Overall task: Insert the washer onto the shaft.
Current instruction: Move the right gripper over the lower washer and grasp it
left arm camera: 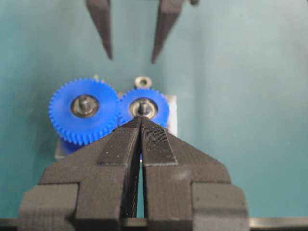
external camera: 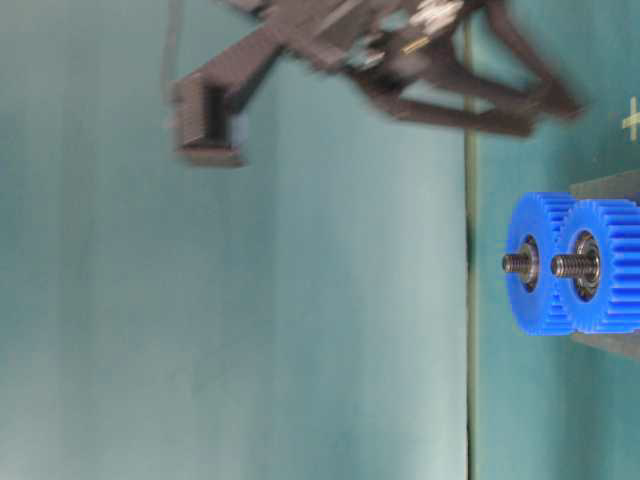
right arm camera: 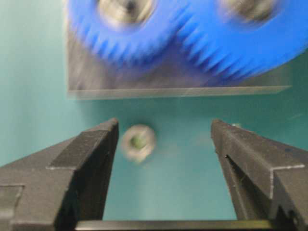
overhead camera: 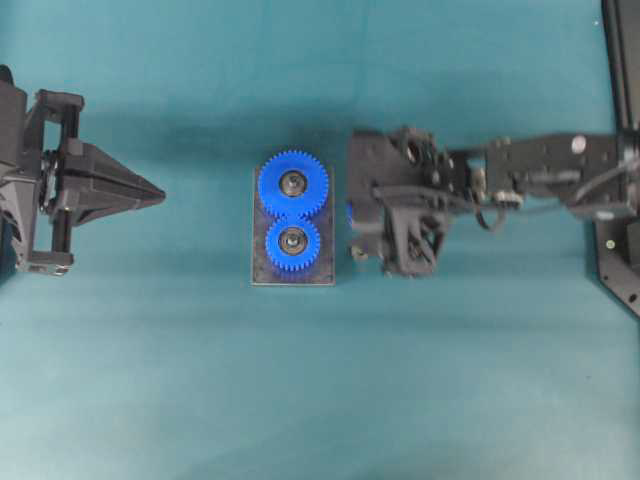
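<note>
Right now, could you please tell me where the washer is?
The washer lies flat on the teal table in the right wrist view, just off the gear plate edge, between the open right pincer fingers and nearer one of them.

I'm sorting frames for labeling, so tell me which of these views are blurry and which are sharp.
Overhead view: sharp, with the two blue gears crisp. Table-level view: the gears are sharp, but the right gripper is smeared by motion. Left wrist view: mostly clear. Right wrist view: the gears and the washer are blurred, the jaws sharper.
</note>
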